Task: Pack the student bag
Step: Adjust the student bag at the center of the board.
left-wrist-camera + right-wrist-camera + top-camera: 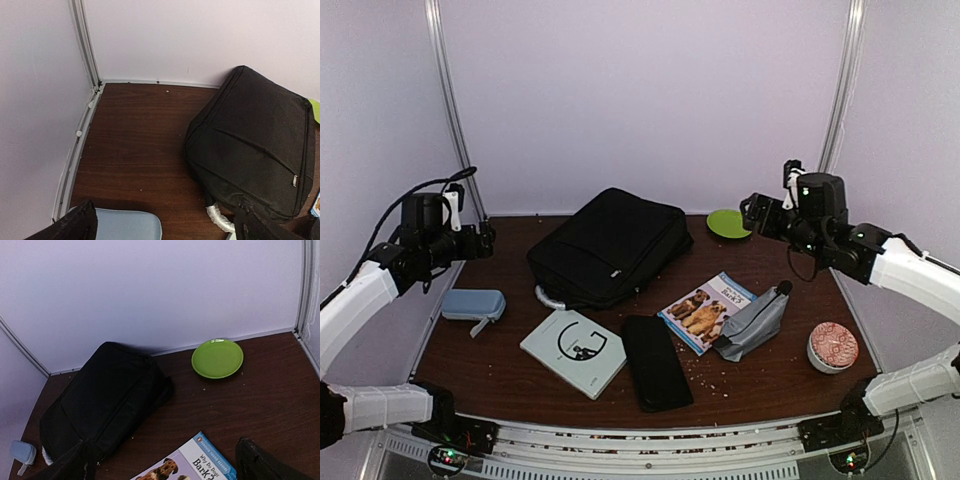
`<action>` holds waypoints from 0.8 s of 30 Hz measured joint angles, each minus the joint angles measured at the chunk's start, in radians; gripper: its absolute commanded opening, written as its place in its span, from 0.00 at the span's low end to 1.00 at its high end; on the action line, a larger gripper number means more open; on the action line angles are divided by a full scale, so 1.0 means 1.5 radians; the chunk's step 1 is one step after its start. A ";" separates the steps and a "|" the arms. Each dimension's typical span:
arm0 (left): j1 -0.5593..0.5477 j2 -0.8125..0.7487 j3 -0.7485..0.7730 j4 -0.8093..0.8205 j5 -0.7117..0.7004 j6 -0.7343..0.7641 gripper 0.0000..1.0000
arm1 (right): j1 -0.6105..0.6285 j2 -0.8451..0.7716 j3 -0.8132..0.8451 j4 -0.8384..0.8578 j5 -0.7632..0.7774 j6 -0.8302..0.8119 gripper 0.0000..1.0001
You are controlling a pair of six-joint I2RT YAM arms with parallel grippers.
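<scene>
The left gripper [485, 240] and right gripper [748, 213] hover spread and empty; the bag [610, 245] lies closed, nothing packed yet.

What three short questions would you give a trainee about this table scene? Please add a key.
1. True or false: the left gripper holds the student bag.
2. Which thing lies between the dog book and the patterned bowl? A green plate; B grey pouch; C blue case.
3. Fill in: the right gripper hovers above the table with its jaws ___.

Key: 1 false, it is open and apart from the bag; 2 B; 3 open.
</scene>
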 measured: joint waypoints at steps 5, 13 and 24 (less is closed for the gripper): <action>0.000 0.004 -0.001 0.008 0.039 -0.012 0.97 | 0.093 0.135 0.038 -0.006 -0.021 0.063 0.92; 0.000 0.062 0.007 -0.017 0.054 -0.062 0.85 | 0.143 0.305 0.067 0.017 -0.105 0.198 0.84; -0.001 0.267 0.058 -0.018 0.213 -0.231 0.74 | 0.143 0.331 0.083 0.050 -0.137 0.239 0.80</action>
